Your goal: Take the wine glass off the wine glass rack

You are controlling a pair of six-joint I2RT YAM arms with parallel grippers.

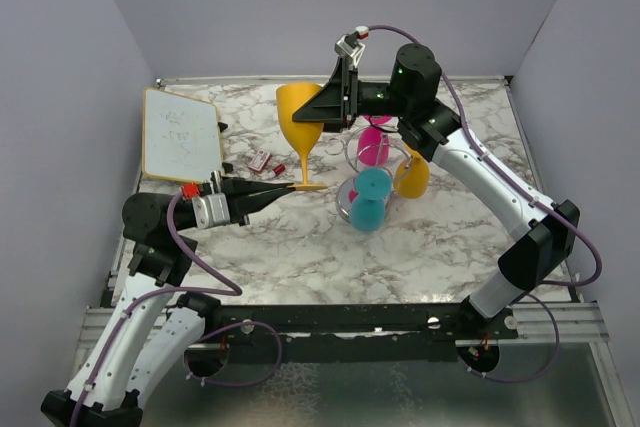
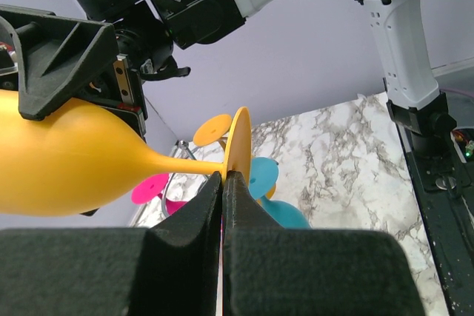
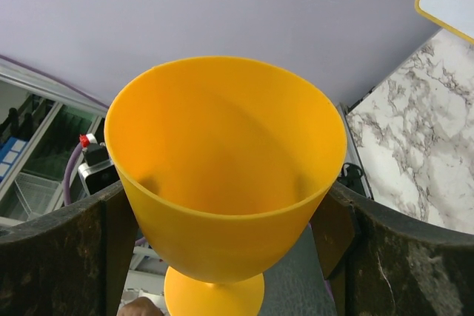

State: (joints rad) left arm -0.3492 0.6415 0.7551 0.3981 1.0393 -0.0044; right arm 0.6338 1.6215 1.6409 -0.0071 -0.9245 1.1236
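Held on its side, wine glass (image 1: 299, 113) rim sideways

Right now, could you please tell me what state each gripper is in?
Left gripper: closed on the foot of the orange plastic wine glass.
Right gripper: still open around the same glass's bowl.

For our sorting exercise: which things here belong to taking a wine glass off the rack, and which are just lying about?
Job: yellow wine glass, wine glass rack, left claw, right claw.
Lying about: whiteboard, small red-and-white item.
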